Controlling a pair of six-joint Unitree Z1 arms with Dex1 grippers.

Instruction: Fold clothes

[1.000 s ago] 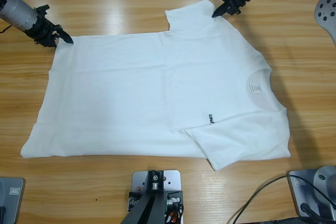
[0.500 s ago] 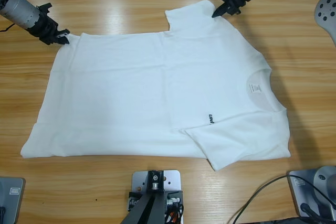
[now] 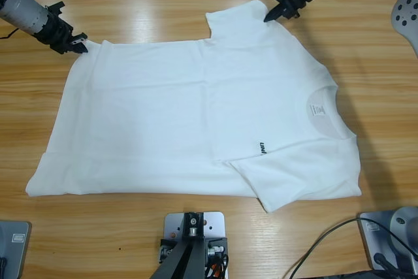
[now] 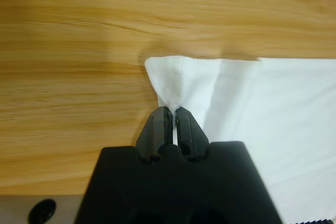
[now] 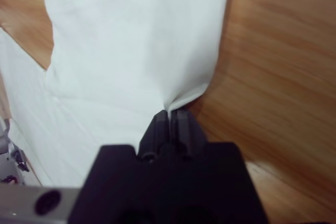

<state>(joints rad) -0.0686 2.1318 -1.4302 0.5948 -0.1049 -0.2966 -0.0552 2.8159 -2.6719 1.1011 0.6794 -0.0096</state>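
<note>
The white T-shirt (image 3: 196, 122) lies spread flat on the wooden table, neck with label at the right, dark lettering on the chest, near sleeve folded in. My left gripper (image 3: 80, 45) at the far left is shut on the shirt's far hem corner (image 4: 170, 85), which is drawn up into a small peak. My right gripper (image 3: 268, 17) at the top right is shut on the corner of the far sleeve (image 5: 147, 51), the cloth pinched into a fold between its jaws.
The table (image 3: 163, 11) shows bare wood behind the shirt and along the front edge. A black cable (image 3: 326, 236) curls at the lower right. A grey round object (image 3: 406, 11) sits at the right edge.
The left gripper has stayed closed on the hem corner and pulled it slightly up. The right gripper has held still on the sleeve.
</note>
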